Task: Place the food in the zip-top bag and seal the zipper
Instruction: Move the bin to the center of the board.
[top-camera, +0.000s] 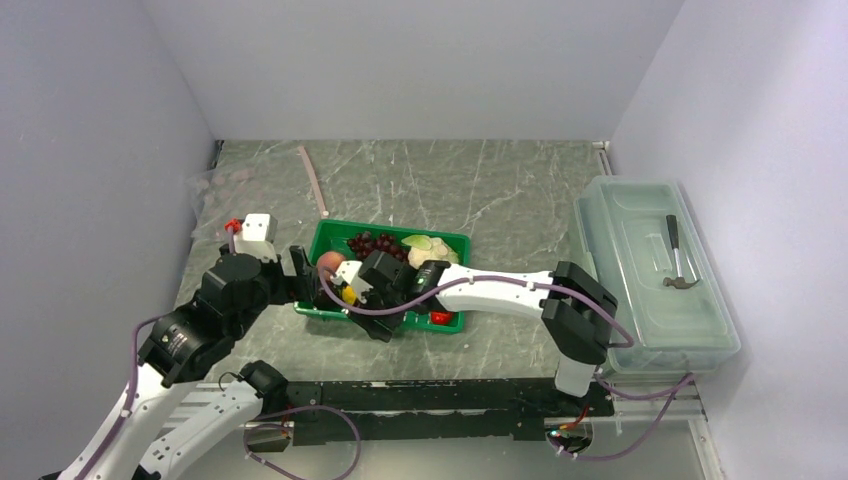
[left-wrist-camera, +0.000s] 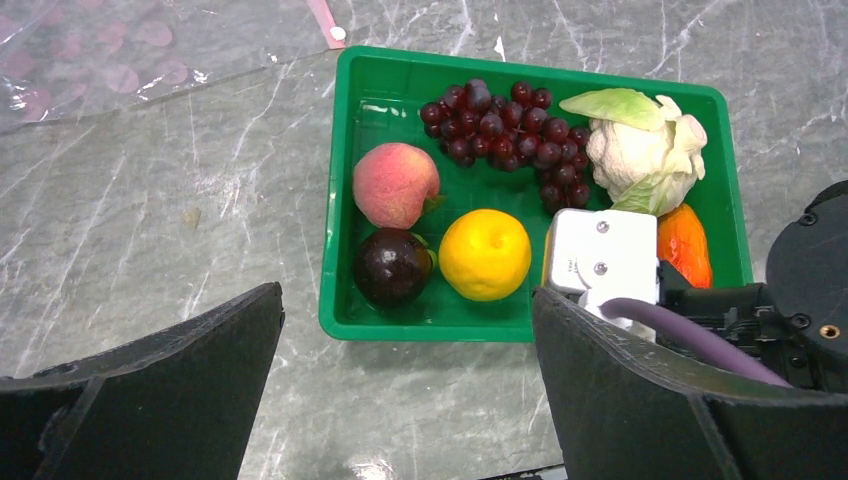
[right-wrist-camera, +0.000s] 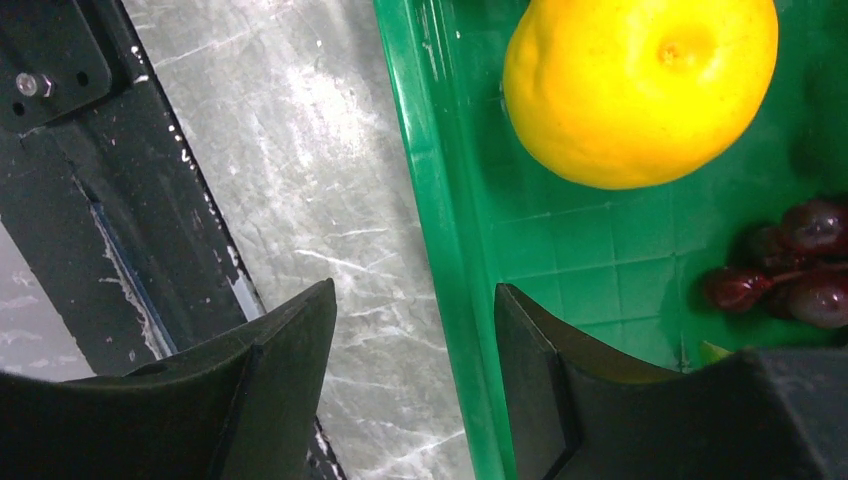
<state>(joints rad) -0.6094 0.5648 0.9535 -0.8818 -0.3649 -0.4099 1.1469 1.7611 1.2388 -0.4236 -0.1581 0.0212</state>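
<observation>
Starting from the bottom edge of the overhead view, both arms reach up-frame to the green tray (top-camera: 335, 238) in the middle of the desk (top-camera: 500, 185).

The left gripper (left-wrist-camera: 405, 295) hangs fully open and empty over bare desk, just by the tray's left end. It is probably waiting its turn.

The right gripper (right-wrist-camera: 412, 300) is part open and holds nothing. One finger is over the desk and the other inside the tray, with the green wall standing between them and untouched on the desk side. That straddle suggests it means to pinch the rim and move or steady the tray rather than pick a fruit. Only the right wrist view shows this, because the arm hides it from overhead.

All the food sits in the tray (the left wrist view lays it out best):
- dark round fruit (left-wrist-camera: 392, 265)
- lemon (left-wrist-camera: 485, 253)
- peach (left-wrist-camera: 395, 185)
- red-orange fruit (left-wrist-camera: 685, 245)
- grape bunch (left-wrist-camera: 500, 125)
- cauliflower (left-wrist-camera: 640, 145)

Farther up, the zip-top bag (top-camera: 225, 185) lies flat at the upper left, with none of the food in it. Its pink zipper (top-camera: 312, 180) ends just above the tray's upper-left corner.

Only the overhead view shows the lidded box (top-camera: 655, 300) at the right, with a hammer (top-camera: 678, 260) on it.
</observation>
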